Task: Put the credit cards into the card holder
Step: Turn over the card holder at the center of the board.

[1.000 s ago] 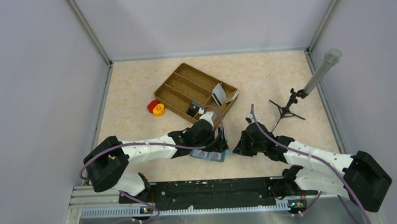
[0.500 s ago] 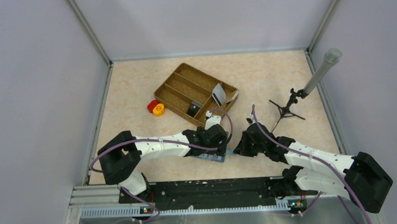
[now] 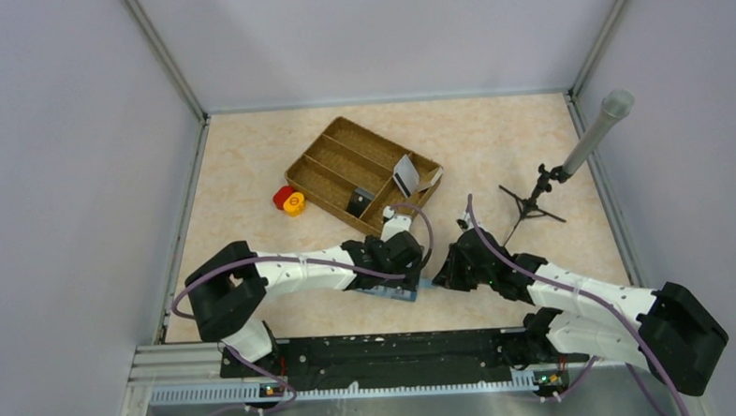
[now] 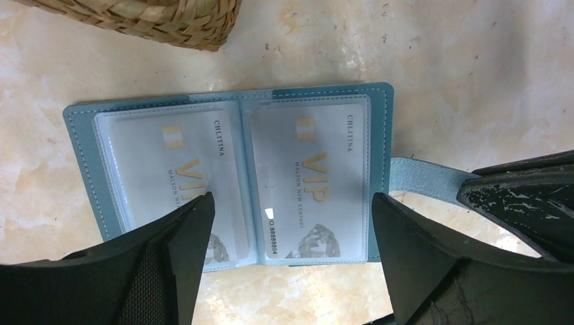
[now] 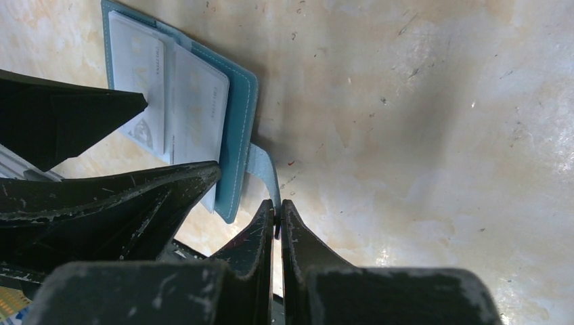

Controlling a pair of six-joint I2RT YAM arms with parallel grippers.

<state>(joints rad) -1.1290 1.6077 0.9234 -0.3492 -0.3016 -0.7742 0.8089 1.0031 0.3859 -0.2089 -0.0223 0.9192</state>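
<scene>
The teal-blue card holder lies open and flat on the table, also seen in the top view. Two pale VIP credit cards sit in its clear slots. My left gripper is open and empty just above the holder, one finger over the left card and one at the right edge. My right gripper is shut on the holder's closing tab, which also shows in the left wrist view. A grey-white card and a tan one lean in the tray.
The brown woven divided tray stands just behind the holder; its corner shows in the left wrist view. Red and yellow round pieces lie left of it. A small black stand holding a grey tube is at the right.
My left arm has turned and come down a little over the open card holder. The right gripper has kept its hold on the tab, and the holder has not moved.
</scene>
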